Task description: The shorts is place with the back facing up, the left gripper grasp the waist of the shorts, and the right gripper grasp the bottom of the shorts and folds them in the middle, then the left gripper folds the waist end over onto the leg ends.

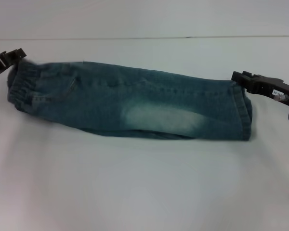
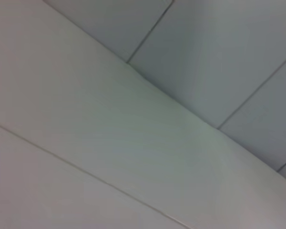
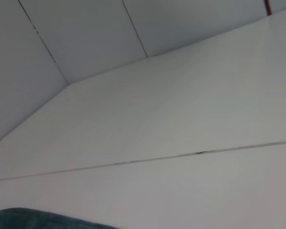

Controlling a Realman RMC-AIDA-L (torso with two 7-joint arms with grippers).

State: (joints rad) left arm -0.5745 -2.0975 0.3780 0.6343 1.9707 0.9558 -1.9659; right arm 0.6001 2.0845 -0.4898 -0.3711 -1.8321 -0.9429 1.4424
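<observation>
The shorts (image 1: pixel 135 103) lie on the white desk (image 1: pixel 144 192), already doubled lengthwise into a long narrow band that runs across the head view. The ruched elastic waist (image 1: pixel 24 89) sits at the robot's left and the leg ends (image 1: pixel 243 113) at its right. The left gripper (image 1: pixel 7 60) sits at the far corner of the waist, and the right gripper (image 1: pixel 248 81) is touching the far corner of the bottom of the shorts. For both pairs of jaws it cannot be told whether they are spread or pinching the cloth, since only the outer bodies show; the wrist views give only desk, wall panels and, in the right one, a sliver of denim (image 3: pixel 43 219).

The first fold looks done, leaving the waist end to be carried over onto the leg ends. Denim is soft but fairly heavy, with some body: it will droop and drag rather than flutter, and the doubled layers may slide apart. The thick gathered waistband is probably the surest hold, pinched through both layers near its corner
</observation>
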